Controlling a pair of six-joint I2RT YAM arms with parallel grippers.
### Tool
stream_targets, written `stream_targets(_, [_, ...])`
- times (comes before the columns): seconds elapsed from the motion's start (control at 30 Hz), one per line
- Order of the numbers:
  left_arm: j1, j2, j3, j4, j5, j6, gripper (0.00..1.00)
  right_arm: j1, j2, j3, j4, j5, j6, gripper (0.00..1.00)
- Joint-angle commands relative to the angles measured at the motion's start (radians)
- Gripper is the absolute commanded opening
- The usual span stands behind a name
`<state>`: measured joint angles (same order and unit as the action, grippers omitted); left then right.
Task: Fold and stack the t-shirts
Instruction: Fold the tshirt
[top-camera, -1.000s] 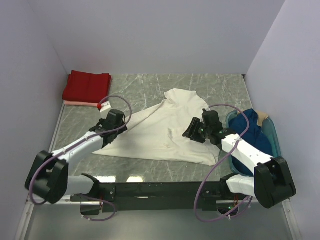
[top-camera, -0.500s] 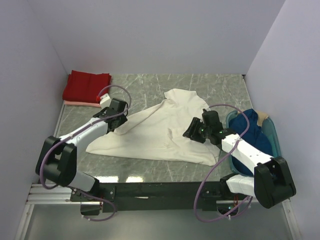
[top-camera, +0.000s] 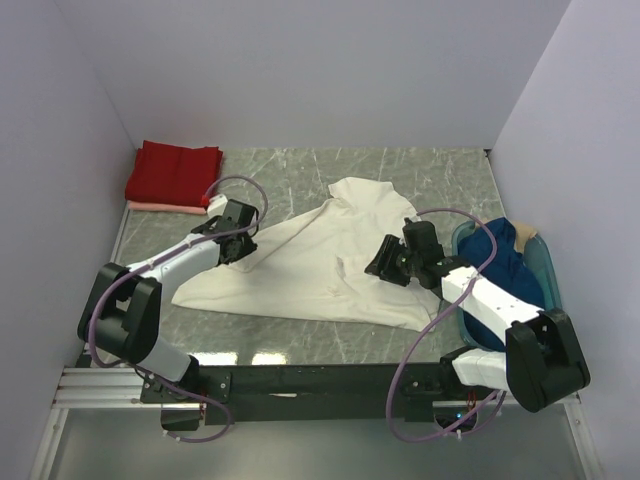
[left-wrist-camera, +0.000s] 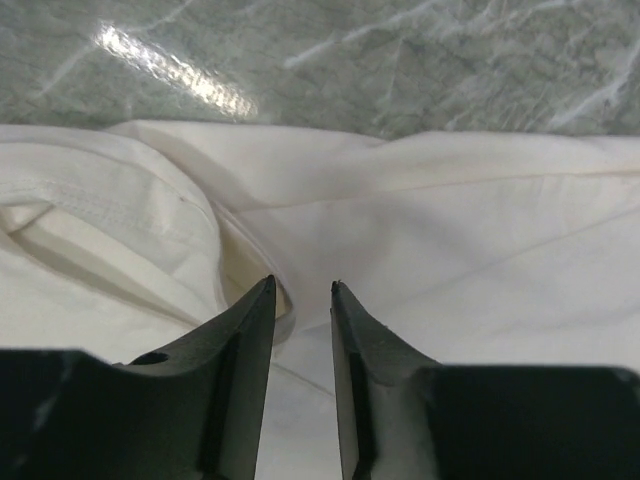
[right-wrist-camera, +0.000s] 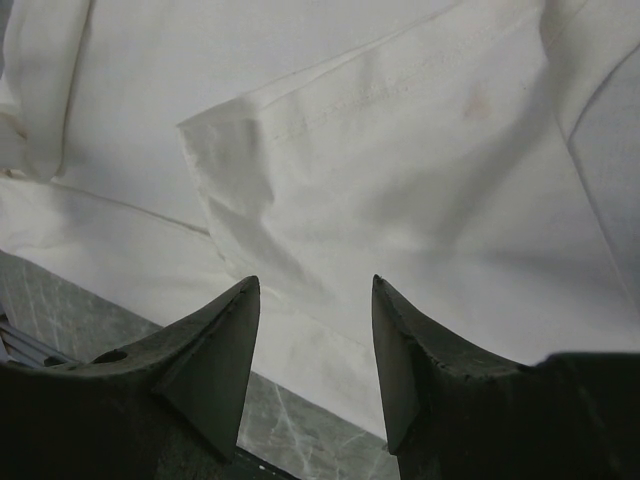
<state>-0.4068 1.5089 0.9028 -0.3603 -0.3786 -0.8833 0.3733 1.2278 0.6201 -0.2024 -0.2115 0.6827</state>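
Shirt in hand: cream-white shirt (top-camera: 320, 262), spread loose and rumpled on the table (top-camera: 400, 170), not yet folded.
Left gripper (top-camera: 235, 246): at the cream-white shirt's left edge, low over a rolled sleeve or hem fold; jaws parted only narrowly, nothing seen pinched between them.
Right gripper (top-camera: 385, 263): over the cream-white shirt's right half, above a stitched hem; jaws spread wide, holding nothing.
Other shirts: red shirt (top-camera: 172, 172) folded well behind and left of the cream-white shirt, stacked on the pale pink shirt (top-camera: 150, 207), only an edge showing; dark blue shirt (top-camera: 500, 265) and a tan one bunched in the teal basket (top-camera: 547, 268) just right of the cream-white shirt.
Progress: probably two of at least five done, judging by that stack.
Risk, left side: with so slim a gap, likely to ride over the fold and close on one layer or on nothing, giving a lopsided lift.
Risk, right side: doubled cloth at the hem; catching the lower layer too would drag it along and bunch the cream-white shirt.
Risk, both arms: uneven pull, skewing the cream-white shirt toward the teal basket and spoiling a straight fold line.
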Motion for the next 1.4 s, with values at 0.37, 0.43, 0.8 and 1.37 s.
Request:
stream_targets(0.37, [-0.004, -0.182, -0.177, 0.076, 0.191, 0.084, 0.08, 0.006, 0.01, -0.025, 0.046, 0.001, 0.0, 0.55])
stream_targets(0.43, [-0.006, -0.2, -0.208, 0.077, 0.208, 0.087, 0.06, 0.006, 0.013, -0.025, 0.047, 0.0, 0.0, 0.55])
stream_targets(0.8, [-0.01, -0.288, -0.323, 0.075, 0.242, 0.08, 0.06, 0.006, 0.022, -0.022, 0.052, 0.0, 0.003, 0.54])
stream_targets(1.37, [-0.009, -0.485, -0.363, -0.023, 0.089, -0.057, 0.35, 0.006, 0.027, 0.003, 0.041, 0.015, -0.006, 0.54])
